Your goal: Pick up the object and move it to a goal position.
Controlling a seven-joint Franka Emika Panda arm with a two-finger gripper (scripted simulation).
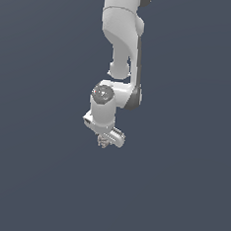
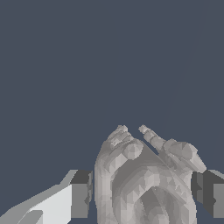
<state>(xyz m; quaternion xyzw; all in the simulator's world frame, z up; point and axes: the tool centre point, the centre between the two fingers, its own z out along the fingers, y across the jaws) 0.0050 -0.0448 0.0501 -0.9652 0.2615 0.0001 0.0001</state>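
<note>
End effector (image 1: 104, 142) grips object (image 2: 144, 183); plain slate backdrop.

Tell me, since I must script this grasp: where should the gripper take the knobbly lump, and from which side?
Across its broad rounded body, probably, one finger on each flank, coming from above. The lump already sits between them; its thin knobbly prongs look poor holds.

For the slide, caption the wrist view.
Knobbly grey-beige lump sits between the gripper fingers.

Knobbly, rough, matt grey-beige object (image 2: 144, 183), smooth glossy white gripper (image 2: 142, 192), dark matt pads (image 2: 81, 192)
</note>
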